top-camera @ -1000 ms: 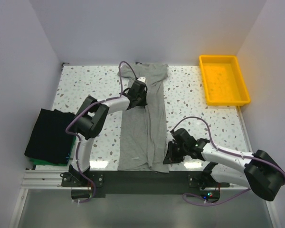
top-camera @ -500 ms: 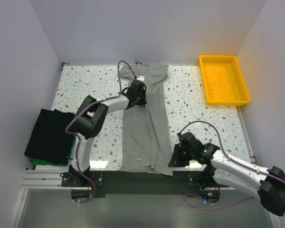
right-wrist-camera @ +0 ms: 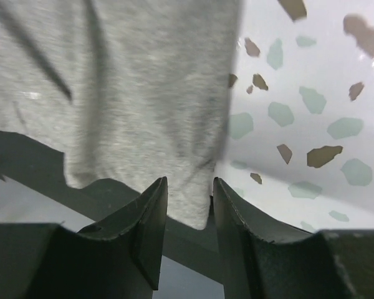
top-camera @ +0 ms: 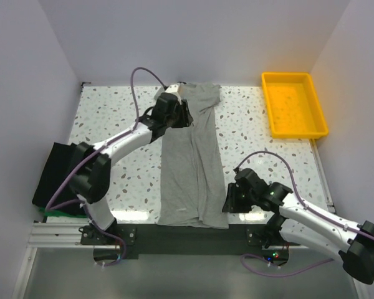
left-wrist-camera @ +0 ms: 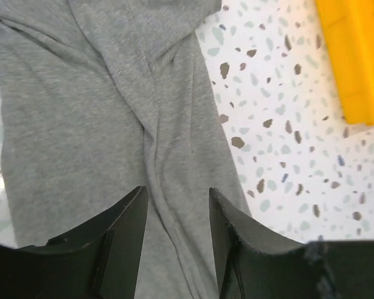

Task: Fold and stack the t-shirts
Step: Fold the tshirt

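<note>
Below our left fingers (top-camera: 182, 116), which stand well apart and hold nothing, the heather-grey t-shirt (top-camera: 190, 162) lies lengthwise on the speckled worktop (top-camera: 255, 131), with creased fabric just ahead of the tips. Our right fingers (top-camera: 230, 200) are parted only narrowly, and the shirt's near hem corner sits in the gap between them, over the worktop's dark front edge. Well off to the left of the left fingers a folded black t-shirt (top-camera: 65, 174) rests on a green one (top-camera: 59, 213). The yellow tray (top-camera: 294, 103) sits far to their right.
</note>
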Controlling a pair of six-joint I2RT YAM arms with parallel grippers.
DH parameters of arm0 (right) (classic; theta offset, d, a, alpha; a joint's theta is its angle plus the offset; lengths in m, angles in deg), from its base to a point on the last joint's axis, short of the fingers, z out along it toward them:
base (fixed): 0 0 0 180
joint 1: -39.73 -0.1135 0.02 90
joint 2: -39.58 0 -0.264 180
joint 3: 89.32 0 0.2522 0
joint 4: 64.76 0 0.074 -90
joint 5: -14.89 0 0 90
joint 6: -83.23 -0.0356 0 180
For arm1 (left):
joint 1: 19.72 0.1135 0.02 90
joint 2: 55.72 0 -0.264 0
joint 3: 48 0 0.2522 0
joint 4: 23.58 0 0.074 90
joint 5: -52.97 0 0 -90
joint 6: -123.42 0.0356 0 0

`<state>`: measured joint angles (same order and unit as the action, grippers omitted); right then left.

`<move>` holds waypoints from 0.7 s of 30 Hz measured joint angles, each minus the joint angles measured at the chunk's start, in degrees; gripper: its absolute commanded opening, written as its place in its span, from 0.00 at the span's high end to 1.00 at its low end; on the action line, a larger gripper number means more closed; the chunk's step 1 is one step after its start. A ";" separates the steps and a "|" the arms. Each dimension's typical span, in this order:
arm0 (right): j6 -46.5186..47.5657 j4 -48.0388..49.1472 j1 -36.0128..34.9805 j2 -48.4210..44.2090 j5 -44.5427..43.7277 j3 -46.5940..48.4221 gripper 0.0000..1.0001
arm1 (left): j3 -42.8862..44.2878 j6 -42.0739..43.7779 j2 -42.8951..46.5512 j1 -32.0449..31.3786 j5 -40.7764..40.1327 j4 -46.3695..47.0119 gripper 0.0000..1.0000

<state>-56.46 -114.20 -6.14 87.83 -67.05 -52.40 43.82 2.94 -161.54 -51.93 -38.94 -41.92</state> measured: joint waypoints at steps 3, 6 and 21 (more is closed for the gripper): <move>1.40 -1.68 0.00 -1.11 -1.51 3.89 0.60 | -5.14 -3.48 9.90 0.00 -1.31 -3.37 0.51; 3.13 -1.79 0.00 -0.57 -2.58 7.43 0.61 | -11.67 -6.75 19.10 0.00 -2.99 -6.86 0.48; 8.90 1.57 -4.94 14.29 -4.85 16.50 0.61 | -42.93 -12.72 53.90 0.00 -1.86 -22.45 0.37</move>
<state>-47.57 -112.63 -11.08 102.13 -71.90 -35.90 0.90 -9.78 -107.65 -51.93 -40.80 -64.37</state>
